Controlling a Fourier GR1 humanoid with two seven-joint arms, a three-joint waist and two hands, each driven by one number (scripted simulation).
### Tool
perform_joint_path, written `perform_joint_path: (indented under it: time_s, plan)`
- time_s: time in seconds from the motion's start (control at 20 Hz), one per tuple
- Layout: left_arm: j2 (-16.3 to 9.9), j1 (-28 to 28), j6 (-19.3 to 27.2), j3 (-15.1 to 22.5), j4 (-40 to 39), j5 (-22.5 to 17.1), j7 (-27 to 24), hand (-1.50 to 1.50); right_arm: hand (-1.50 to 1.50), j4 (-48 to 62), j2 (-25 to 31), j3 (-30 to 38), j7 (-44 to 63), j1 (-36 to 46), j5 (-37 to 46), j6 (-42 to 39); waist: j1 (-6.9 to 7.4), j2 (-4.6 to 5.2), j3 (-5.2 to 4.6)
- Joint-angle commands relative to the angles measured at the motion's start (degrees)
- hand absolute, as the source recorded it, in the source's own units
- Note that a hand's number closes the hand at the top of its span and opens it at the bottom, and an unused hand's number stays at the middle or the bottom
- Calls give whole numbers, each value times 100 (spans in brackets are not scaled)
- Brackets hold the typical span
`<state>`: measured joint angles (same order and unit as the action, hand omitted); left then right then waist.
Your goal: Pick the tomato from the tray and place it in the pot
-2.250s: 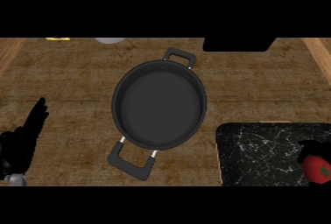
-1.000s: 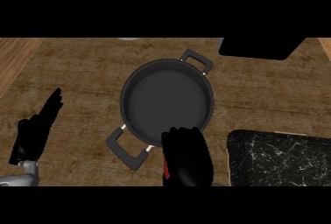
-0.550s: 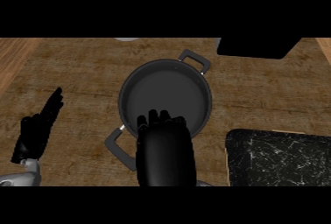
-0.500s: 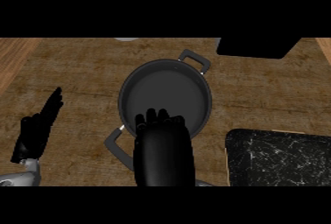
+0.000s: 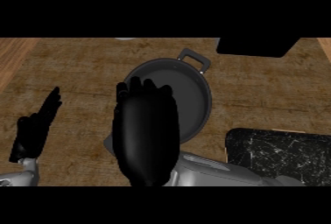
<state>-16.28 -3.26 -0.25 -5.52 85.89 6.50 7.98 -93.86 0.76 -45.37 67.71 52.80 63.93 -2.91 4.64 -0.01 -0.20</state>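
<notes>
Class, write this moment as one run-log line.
right hand: above pot, palm down | tomato: unseen | left hand: resting, open | tray: right

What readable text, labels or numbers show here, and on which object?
None readable. The pot, the marbled tray, the wooden counter and the dark box at the top edge show no lettering. The right hand hides part of the pot.

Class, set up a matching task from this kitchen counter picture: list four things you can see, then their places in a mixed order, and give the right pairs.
Things:
1. pot
2. tray
3. left robot hand
4. right robot hand

Places:
A. resting open near the left edge
B. lower right corner
C. centre of the counter
D. stretched over the pot's left side

Pairs: 1-C, 2-B, 3-A, 4-D
</notes>
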Motion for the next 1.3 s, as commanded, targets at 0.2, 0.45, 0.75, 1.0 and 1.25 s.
perform_joint_path:
  time_s: [0.2, 0.45, 0.75, 1.0, 1.25]
  plan:
    - [-23, 31, 15, -60, 49, 19, -34, 0, 150, 1427, -73, 779, 641, 1282, -688, 942, -70, 41, 6]
    - [138, 85, 148, -19, 132, 69, 54, 0, 150, 2492, -73, 1001, 3, 1414, -896, 1523, -170, 50, 12]
    - [5, 478, -70, -89, 334, -13, -122, 0, 150, 4158, -75, 1483, -1288, 1606, -1224, 2138, -162, 62, 15]
    - [5, 185, 13, -121, 261, 67, 43, 0, 150, 5419, -76, 1179, -1736, 2012, -1573, 2310, -115, 77, 12]
    - [59, 174, -53, 31, 441, 101, 188, 0, -150, 5811, -76, 1707, -2280, 1884, -2509, 3124, 2, 113, 17]
